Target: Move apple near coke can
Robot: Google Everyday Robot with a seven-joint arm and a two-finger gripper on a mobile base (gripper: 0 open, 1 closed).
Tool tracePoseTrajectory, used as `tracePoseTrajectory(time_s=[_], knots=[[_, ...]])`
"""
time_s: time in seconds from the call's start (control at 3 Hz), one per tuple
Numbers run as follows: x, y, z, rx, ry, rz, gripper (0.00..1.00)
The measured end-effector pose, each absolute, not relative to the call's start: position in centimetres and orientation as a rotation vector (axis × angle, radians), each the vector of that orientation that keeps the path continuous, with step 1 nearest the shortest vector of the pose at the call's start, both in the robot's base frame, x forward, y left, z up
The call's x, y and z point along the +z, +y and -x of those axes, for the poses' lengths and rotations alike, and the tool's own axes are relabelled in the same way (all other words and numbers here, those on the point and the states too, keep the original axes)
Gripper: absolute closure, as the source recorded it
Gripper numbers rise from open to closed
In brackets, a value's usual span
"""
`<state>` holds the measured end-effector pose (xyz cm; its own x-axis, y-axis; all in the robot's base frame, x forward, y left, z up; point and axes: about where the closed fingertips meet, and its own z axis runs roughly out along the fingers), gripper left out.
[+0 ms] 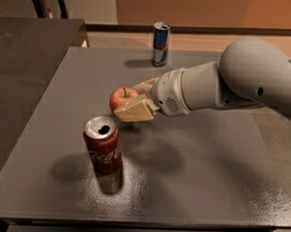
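Holding the apple (120, 98), the gripper (130, 99) has its fingers squeezed on it, a bit above the table (206, 154), close behind the coke can (102, 145). Looks nearly done. Left: put apple down & let go.

The jaws clasp the apple (121, 98) just behind the coke can (103, 146) on the table (210, 183).

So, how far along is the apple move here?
Done: the pincer is shut on the apple. In hand: the apple hangs above the table, just behind the coke can. Left: set it down beside the can and let go.
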<state>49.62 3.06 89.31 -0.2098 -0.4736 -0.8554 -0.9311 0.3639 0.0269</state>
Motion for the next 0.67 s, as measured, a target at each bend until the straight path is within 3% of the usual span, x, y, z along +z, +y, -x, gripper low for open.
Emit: tracePoseTrajectory(time_s=[0.67], knots=[[88.9, 5.3, -45.9, 0.791, 1.805, 1.24, 1.0]])
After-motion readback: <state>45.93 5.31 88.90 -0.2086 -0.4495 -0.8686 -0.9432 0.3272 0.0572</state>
